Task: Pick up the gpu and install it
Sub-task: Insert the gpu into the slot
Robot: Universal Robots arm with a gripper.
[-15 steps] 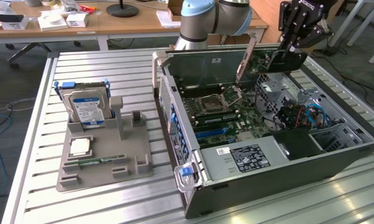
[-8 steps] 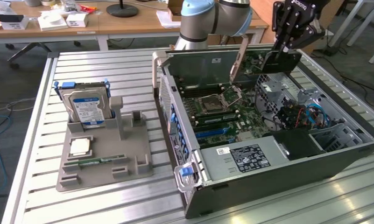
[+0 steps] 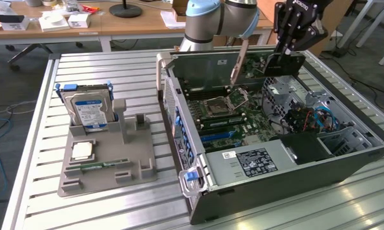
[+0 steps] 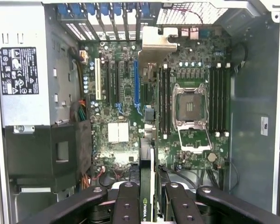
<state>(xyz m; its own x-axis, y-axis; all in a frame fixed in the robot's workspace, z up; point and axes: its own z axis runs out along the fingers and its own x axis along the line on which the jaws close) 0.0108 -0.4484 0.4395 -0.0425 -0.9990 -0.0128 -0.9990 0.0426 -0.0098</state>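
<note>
The bench (image 3: 102, 211) carries the open computer case (image 3: 294, 182), laid on its side so its motherboard (image 4: 126, 93) faces up; our pincer (image 4: 150, 196) is clamped on the gpu (image 4: 147, 158), holding it edge-on above the slots, apparently to match them

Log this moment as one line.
gripper: shut on gpu | gpu: edge-on over motherboard of open computer case | blue slot: bare | install: not yet done
</note>
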